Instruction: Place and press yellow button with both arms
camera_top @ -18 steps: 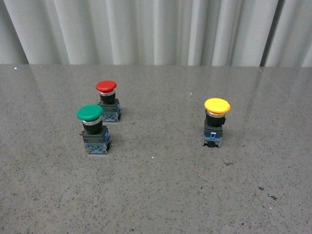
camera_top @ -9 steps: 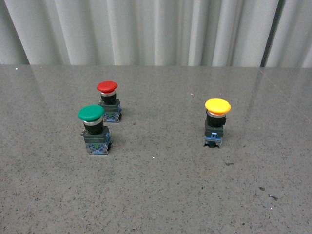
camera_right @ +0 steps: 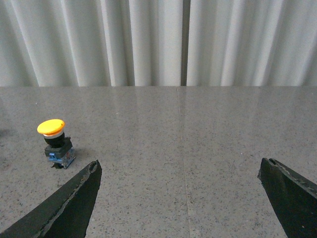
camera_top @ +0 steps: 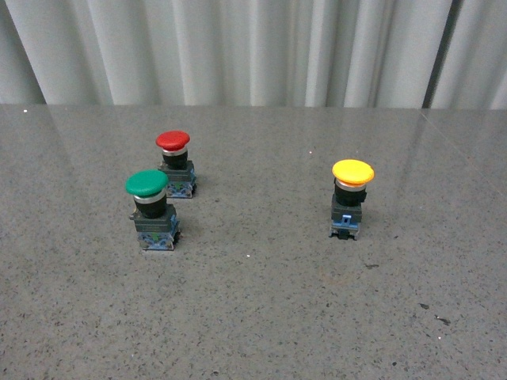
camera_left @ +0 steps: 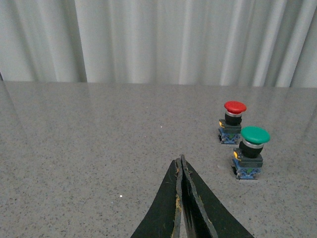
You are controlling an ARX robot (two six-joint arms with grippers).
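Observation:
The yellow button (camera_top: 352, 196) stands upright on the grey table, right of centre in the front view, with nothing touching it. Neither arm shows in the front view. In the right wrist view the yellow button (camera_right: 55, 144) sits beyond one black finger (camera_right: 74, 198) of my right gripper (camera_right: 179, 166), which is wide open with only bare table between its fingers. My left gripper (camera_left: 181, 161) is shut, its two black fingers pressed together with nothing held, low over the table and apart from the buttons.
A green-capped button (camera_top: 153, 210) and a red-capped button (camera_top: 175, 162) stand close together at the left of the table; both also show in the left wrist view as green button (camera_left: 250, 151) and red button (camera_left: 233, 121). A pleated white curtain (camera_top: 253, 47) hangs behind the table's far edge.

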